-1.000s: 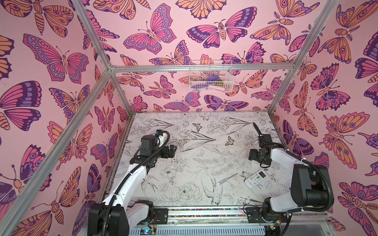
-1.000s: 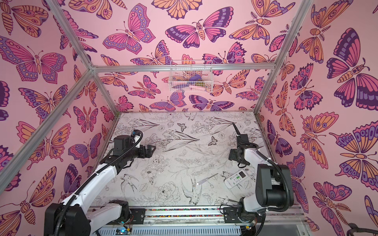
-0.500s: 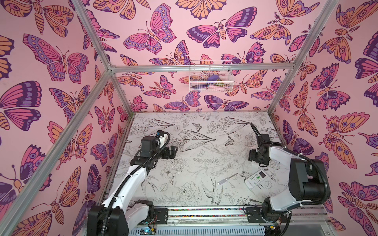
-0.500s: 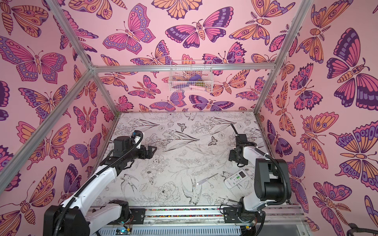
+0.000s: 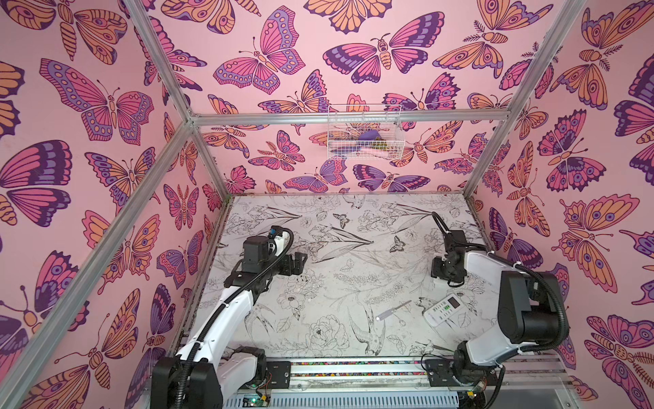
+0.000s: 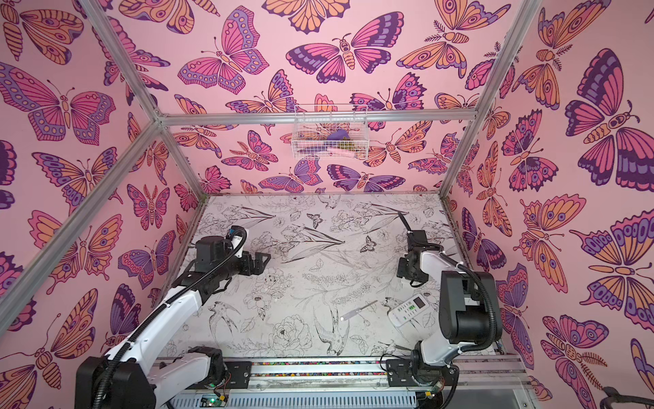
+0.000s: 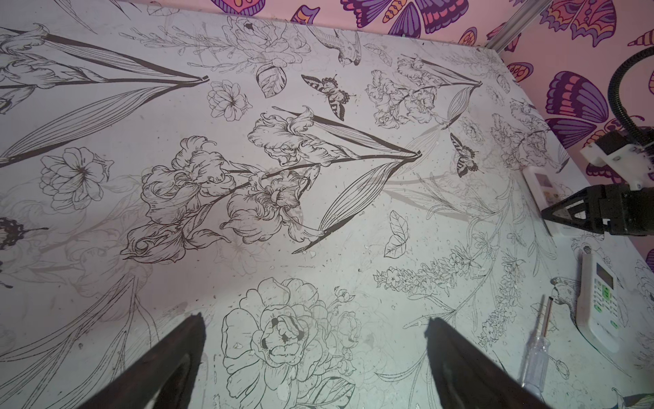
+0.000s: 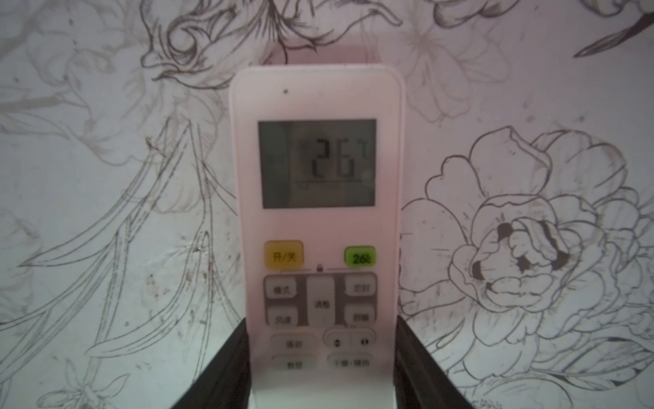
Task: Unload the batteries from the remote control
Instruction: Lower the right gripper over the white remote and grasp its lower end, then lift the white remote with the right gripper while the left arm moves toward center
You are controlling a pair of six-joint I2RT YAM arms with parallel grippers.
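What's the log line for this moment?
left gripper: open, empty | right gripper: jaws flank remote, grip unclear | remote: face up | batteries: none visible

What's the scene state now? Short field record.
left gripper: open, empty, over table
right gripper: straddles a remote; grip unclear
that remote: face up, display shows 26
second remote: face up on table, near screwdriver, not touching
batteries: none in view
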